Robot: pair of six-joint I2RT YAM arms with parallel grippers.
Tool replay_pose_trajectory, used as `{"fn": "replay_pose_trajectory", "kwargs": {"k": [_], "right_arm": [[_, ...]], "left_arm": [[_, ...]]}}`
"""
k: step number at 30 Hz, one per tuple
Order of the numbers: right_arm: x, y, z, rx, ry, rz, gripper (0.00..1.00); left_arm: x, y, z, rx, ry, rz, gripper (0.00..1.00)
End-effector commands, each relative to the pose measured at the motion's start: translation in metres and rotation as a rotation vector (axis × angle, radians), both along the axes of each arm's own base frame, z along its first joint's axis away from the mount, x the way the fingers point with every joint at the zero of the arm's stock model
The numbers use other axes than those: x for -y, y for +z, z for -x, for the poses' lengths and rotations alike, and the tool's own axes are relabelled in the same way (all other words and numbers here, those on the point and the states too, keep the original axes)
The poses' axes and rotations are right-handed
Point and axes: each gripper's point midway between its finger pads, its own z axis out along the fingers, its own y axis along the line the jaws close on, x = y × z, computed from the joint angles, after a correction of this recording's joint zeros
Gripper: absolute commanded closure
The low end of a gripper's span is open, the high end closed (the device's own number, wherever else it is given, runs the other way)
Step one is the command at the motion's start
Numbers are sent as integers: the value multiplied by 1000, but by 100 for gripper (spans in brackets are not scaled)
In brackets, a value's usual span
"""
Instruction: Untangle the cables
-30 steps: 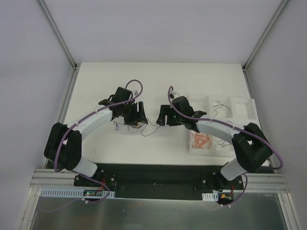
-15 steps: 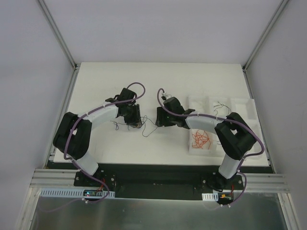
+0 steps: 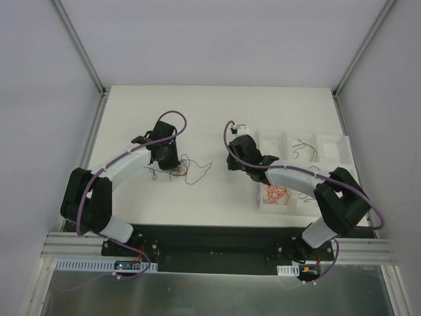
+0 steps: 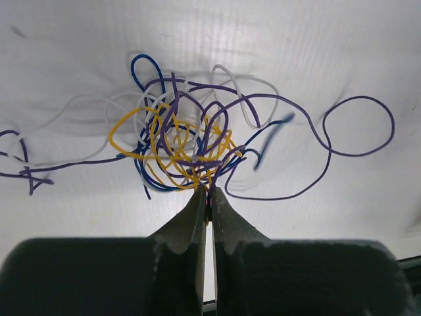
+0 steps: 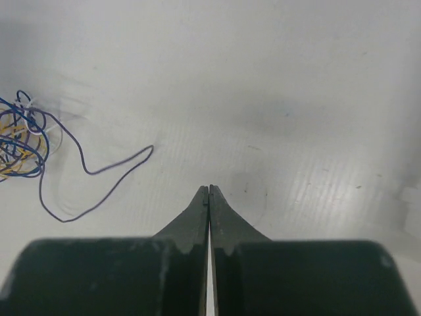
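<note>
Because my left gripper [image 4: 208, 191] was clamped on the near edge of the cables [image 4: 184, 145], a knot left of the tray [image 3: 343, 141], and my right gripper [image 5: 208, 189] sat closed on nothing nearer that tray, I judged slow, single-strand pulls wisest.

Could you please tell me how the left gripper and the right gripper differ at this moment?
The left gripper pinches strands of the wire tangle; the right gripper has nothing between its fingers. The left gripper sits right at the tangle; the right gripper is over the table, well apart from the tangle. Both are shut.
</note>
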Motion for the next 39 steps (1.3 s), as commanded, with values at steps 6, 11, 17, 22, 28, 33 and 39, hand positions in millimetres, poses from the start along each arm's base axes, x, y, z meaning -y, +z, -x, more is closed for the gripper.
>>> {"fn": "replay_pose_trajectory", "kwargs": {"k": [6,11,17,22,28,33,39], "right_arm": [[-54,78,14,140,373,-200,50],[-80,54,18,199,616,-140,34],[-86,44,-1,139,622,-83,26],[-90,43,-5,-217,223,-389,28],[-95,19,18,-452,-35,-567,32],[-71,5,27,-446,-102,-492,31],[-61,-5,38,-492,-181,-486,31]], "left_arm": [[-17,34,12,73,-32,24,100],[-10,32,17,48,-66,60,100],[-4,28,30,30,-108,110,100],[14,24,39,8,-118,228,99],[18,16,43,5,-119,262,75],[13,23,44,50,-115,250,35],[6,27,26,72,-99,149,25]]}}
